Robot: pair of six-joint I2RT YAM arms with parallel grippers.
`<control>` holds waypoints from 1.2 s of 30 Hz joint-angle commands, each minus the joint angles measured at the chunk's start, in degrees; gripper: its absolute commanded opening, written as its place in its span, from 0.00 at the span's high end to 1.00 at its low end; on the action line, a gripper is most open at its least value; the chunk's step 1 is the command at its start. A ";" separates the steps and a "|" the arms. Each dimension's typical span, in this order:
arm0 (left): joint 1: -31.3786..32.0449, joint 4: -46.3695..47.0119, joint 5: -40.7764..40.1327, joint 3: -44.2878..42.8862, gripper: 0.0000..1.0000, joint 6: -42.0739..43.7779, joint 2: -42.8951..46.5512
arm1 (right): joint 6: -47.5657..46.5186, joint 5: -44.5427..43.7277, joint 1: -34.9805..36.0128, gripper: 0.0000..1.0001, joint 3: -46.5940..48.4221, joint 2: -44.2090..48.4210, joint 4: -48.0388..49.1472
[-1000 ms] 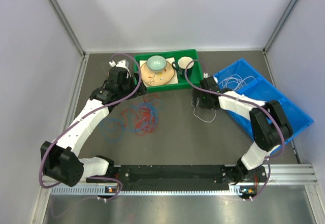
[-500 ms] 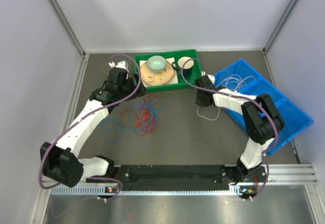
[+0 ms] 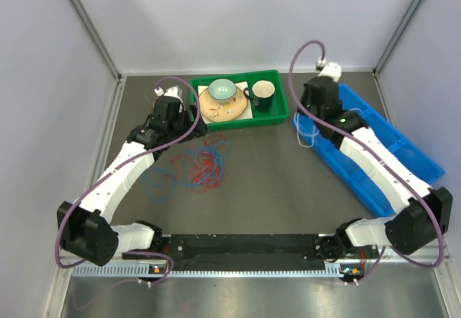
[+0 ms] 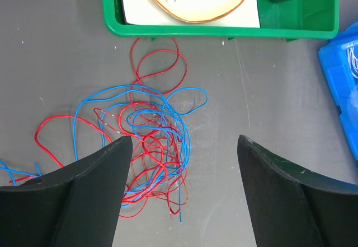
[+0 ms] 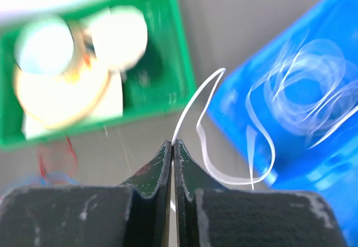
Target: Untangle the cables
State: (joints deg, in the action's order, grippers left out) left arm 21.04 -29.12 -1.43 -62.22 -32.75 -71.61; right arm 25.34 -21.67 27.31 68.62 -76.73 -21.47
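Red and blue cables (image 3: 205,163) lie tangled in loose loops on the dark table, left of centre; in the left wrist view the same tangle (image 4: 151,146) sits below and partly behind the left finger. My left gripper (image 3: 171,125) hovers above it, open and empty (image 4: 184,140). My right gripper (image 3: 310,115) is raised at the far end of the blue bin (image 3: 392,156), shut (image 5: 173,143) on the white cable (image 5: 196,104). That cable (image 3: 304,136) hangs down from the jaws, and its other loops (image 5: 305,84) lie in the bin.
A green tray (image 3: 241,123) at the back centre holds a plate, a pale bowl (image 3: 222,88) and a dark mug (image 3: 262,91). Its front rim (image 4: 224,32) lies just beyond the tangle. Grey walls enclose the table on three sides.
My right gripper shut on the white cable near the table's middle, then lifted and swung back and right to the blue bin. The left arm and the tangle have not moved.
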 commanded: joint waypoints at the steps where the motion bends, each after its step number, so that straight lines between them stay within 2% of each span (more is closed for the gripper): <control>1: -0.38 0.47 -0.59 -0.71 0.19 1.02 0.60 | -6.35 -3.82 -5.50 1.00 7.48 2.46 -1.38; 6: -0.38 0.12 -1.11 -1.15 0.19 1.46 0.77 | -9.60 -2.06 -10.25 1.00 12.76 -0.96 -1.29; 10: -0.38 -0.58 -1.47 -1.42 0.19 1.73 1.48 | -10.66 4.68 -15.69 1.00 11.98 -4.83 3.36; 13: -0.38 -0.58 -1.12 -1.07 0.19 1.38 1.92 | -11.98 7.85 -17.64 1.00 6.45 -6.41 12.93; 21: -0.38 -0.93 -1.38 -0.80 0.19 1.11 2.36 | -9.35 10.42 -22.38 1.00 -6.83 -6.85 22.86; 22: -0.38 -0.93 -1.38 -1.24 0.19 1.20 2.18 | -9.00 8.94 -22.74 1.00 -7.27 -8.33 23.23; 25: -0.30 -1.11 -0.77 -2.03 0.19 1.20 1.65 | -7.42 12.86 -25.11 1.00 -6.22 -11.42 22.71; 34: -0.30 -1.28 -1.29 -1.94 0.19 1.11 2.27 | -6.97 14.20 -25.29 1.00 5.99 -21.09 14.18; 35: -0.30 -1.29 -1.21 -1.94 0.19 1.20 2.27 | -6.89 14.46 -25.38 0.83 7.91 -22.22 13.57; 36: -0.38 -1.29 -1.21 -1.94 0.19 1.11 2.36 | -7.06 14.99 -25.46 0.72 8.89 -23.89 12.69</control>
State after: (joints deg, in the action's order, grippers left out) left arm 21.04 -31.11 -2.44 -62.24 -31.79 -71.00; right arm 18.06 -8.71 2.09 70.52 -97.51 -7.09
